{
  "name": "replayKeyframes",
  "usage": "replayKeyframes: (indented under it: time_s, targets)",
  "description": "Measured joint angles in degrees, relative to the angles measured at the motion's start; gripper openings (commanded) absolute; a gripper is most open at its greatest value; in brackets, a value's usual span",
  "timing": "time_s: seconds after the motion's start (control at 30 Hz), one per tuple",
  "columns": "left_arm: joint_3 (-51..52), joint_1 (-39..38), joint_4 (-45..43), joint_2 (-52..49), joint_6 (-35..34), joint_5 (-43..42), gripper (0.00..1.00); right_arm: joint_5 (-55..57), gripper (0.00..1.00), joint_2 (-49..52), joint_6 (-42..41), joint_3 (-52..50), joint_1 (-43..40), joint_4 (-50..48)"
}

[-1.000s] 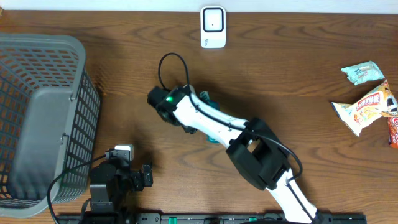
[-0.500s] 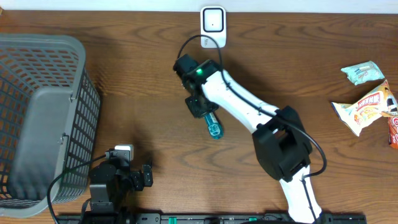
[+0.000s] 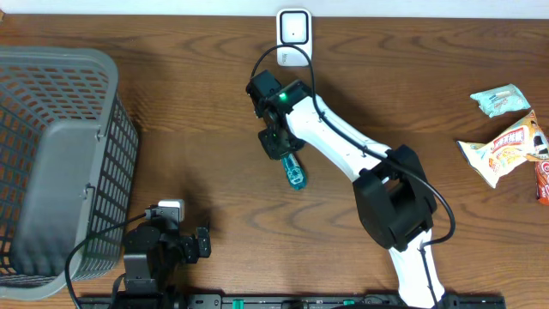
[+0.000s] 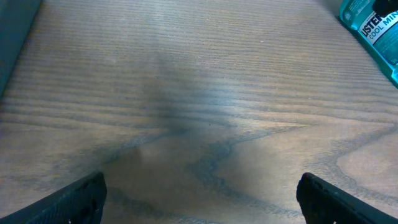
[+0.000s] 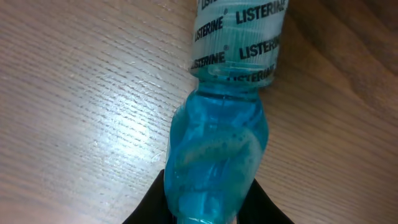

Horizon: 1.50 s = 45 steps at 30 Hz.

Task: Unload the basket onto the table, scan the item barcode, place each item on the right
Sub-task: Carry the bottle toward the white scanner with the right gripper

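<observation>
A blue Listerine bottle [image 3: 293,172] hangs tilted over the table's middle, and my right gripper [image 3: 278,144] is shut on its clear blue body. In the right wrist view the bottle [image 5: 217,149] fills the centre, its printed label [image 5: 239,37] toward the top, with my right gripper [image 5: 208,211] pinching it from both sides. No barcode shows on it. The white scanner [image 3: 294,36] stands at the far edge, just beyond the right gripper. My left gripper [image 4: 202,202] is open over bare wood; the bottle [image 4: 373,25] shows at that view's top right corner.
A grey mesh basket [image 3: 60,163] fills the left side of the table. Snack packets [image 3: 506,137] lie at the right edge. The left arm [image 3: 154,249] rests at the front left, beside the basket.
The right arm has swung from the table's middle toward the scanner, carrying the bottle with it. In the last half second it only shifted slightly. The left arm has not moved.
</observation>
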<state>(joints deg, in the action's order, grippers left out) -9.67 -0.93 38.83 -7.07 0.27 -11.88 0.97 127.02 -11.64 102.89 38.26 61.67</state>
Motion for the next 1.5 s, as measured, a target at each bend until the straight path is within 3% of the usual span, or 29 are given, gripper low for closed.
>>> replayKeyframes:
  time_s: [0.7,1.1,1.5]
  targets:
    - [0.0,0.0,0.0,0.0,0.0,0.0,0.98,20.1,0.01,0.5,-5.0,-4.7,1.5,-5.4]
    - [0.0,0.0,0.0,0.0,0.0,0.0,0.98,49.4,0.01,7.4,-11.5,-5.5,2.0,8.1]
    - [0.0,0.0,0.0,0.0,0.0,0.0,0.98,79.3,0.01,8.6,-12.1,-5.1,4.5,9.5]
